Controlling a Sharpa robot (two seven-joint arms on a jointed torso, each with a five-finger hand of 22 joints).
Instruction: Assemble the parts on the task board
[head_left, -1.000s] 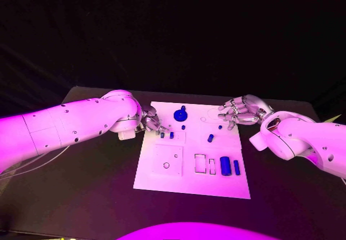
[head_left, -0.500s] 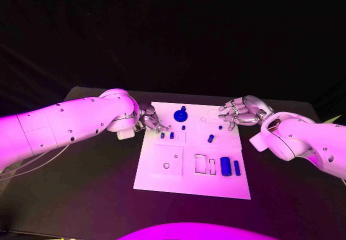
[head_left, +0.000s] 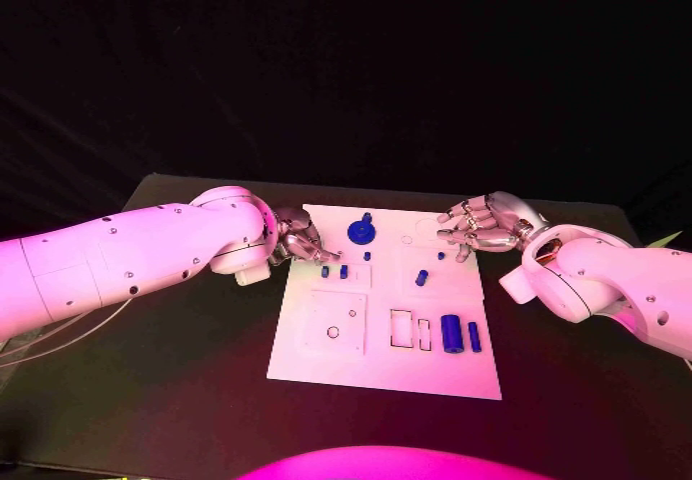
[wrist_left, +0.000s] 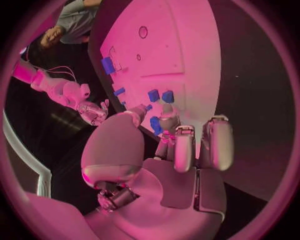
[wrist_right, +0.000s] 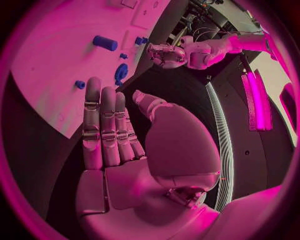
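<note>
The white task board (head_left: 378, 355) lies in the middle of the table. A round blue part (head_left: 361, 232) stands near its far edge. Two small blue parts (head_left: 335, 270) sit near its left edge, and two blue cylinders (head_left: 460, 333) lie at the right. My left hand (head_left: 300, 241) hovers at the board's far left edge with its fingers (wrist_left: 187, 150) apart and nothing in its grip. A blue piece (wrist_left: 155, 126) shows past its fingertips. My right hand (head_left: 477, 224) hangs over the far right corner, its fingers (wrist_right: 103, 125) straight and empty.
Rectangular recesses (head_left: 410, 328) and a square recess with a small hole (head_left: 333, 330) mark the board's near half. More small blue parts (head_left: 421, 277) stand mid-board. The black table (head_left: 159, 380) extends around the board.
My left hand has drawn back a little toward the far left, away from the two small parts. The right hand and the parts have not moved.
</note>
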